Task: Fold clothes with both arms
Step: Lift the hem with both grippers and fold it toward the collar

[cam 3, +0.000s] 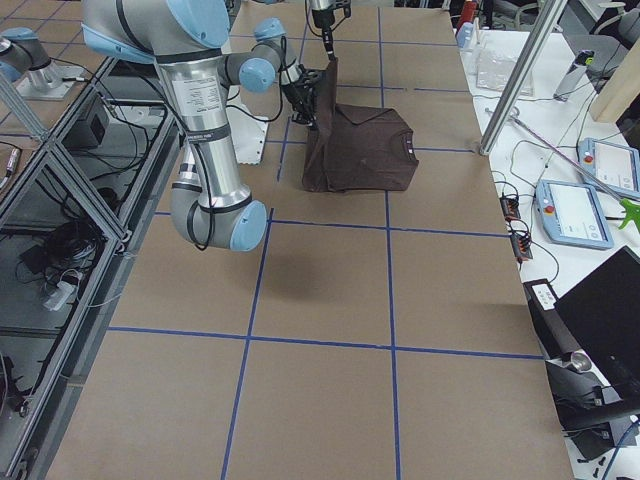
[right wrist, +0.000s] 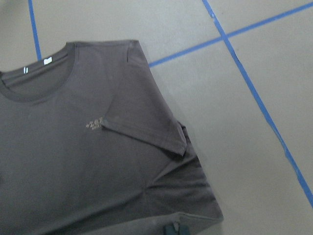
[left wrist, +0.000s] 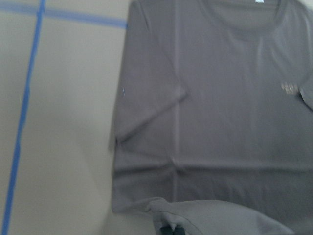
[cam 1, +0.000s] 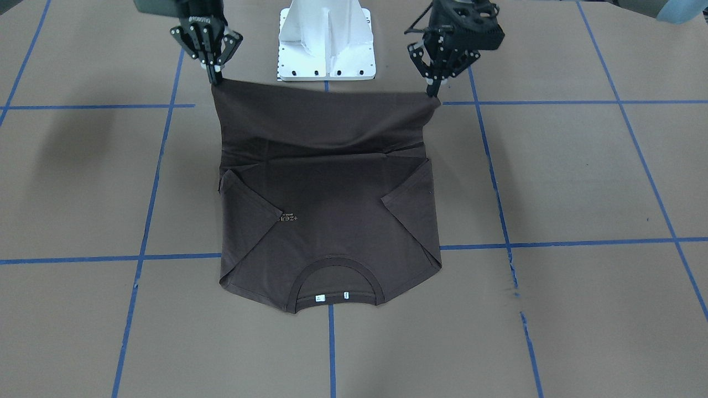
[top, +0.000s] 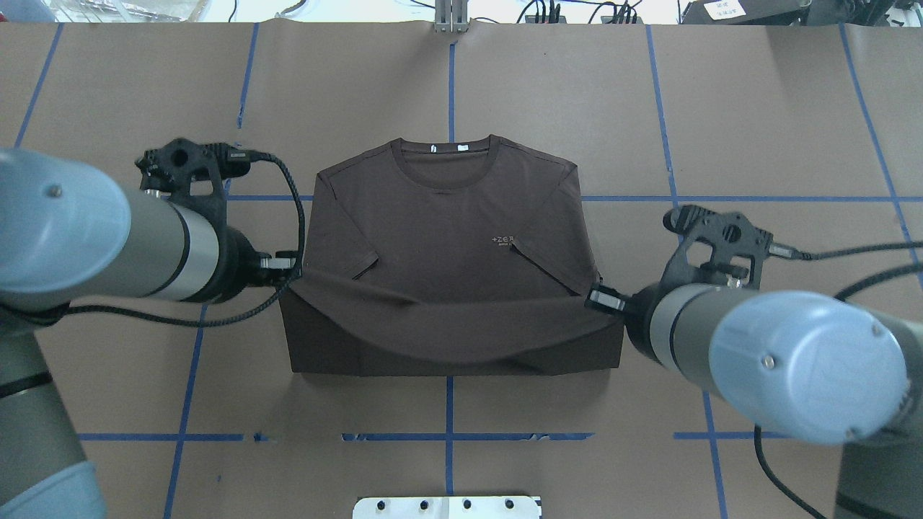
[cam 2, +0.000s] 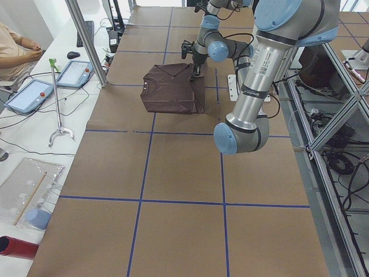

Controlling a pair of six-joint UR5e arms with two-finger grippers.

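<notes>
Exterior front-facing view: left gripper (cam 1: 433, 90) and right gripper (cam 1: 215, 78) are each pinched tight on a hem corner of the T-shirt (cam 1: 326, 221). The hem hangs stretched between them, and the collar end lies flat on the table (cam 1: 553, 177).

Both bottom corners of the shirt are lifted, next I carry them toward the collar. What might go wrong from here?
The left pincer and right pincer each pinch only a tip of the shirt hem, so a corner may slip free mid-carry. The lifted cloth looks drawn nearly straight between them but may land creased. The tucked-in sleeves lie loose and could be dragged open if the pull is uneven.
</notes>
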